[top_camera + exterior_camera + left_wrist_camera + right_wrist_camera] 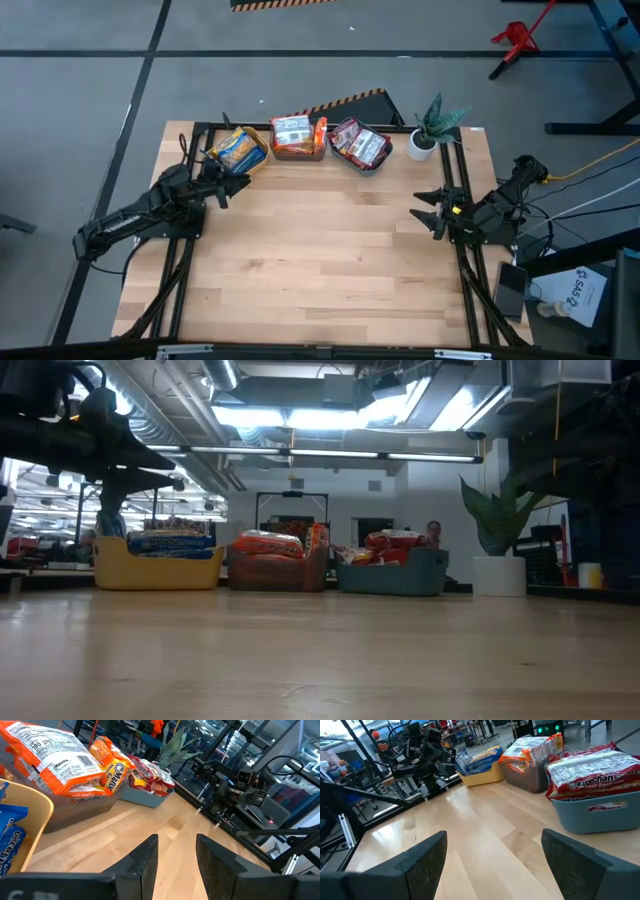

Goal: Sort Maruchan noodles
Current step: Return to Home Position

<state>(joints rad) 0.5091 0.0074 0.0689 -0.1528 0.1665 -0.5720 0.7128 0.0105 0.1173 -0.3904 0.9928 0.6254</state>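
Three bins (155, 573) (275, 576) (395, 578), two arms (140, 215) (492, 205), one plant (432, 125)

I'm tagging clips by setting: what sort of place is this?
Likely a robotics lab: dark left arm and right arm flank a pale wooden table, under exposed ceiling ducts and strip lights.

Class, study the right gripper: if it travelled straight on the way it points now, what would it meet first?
The right gripper, open, points across bare table; the way looks free at first. Farther on it would probably reach the left gripper beside the yellow bin, though depth is unclear.
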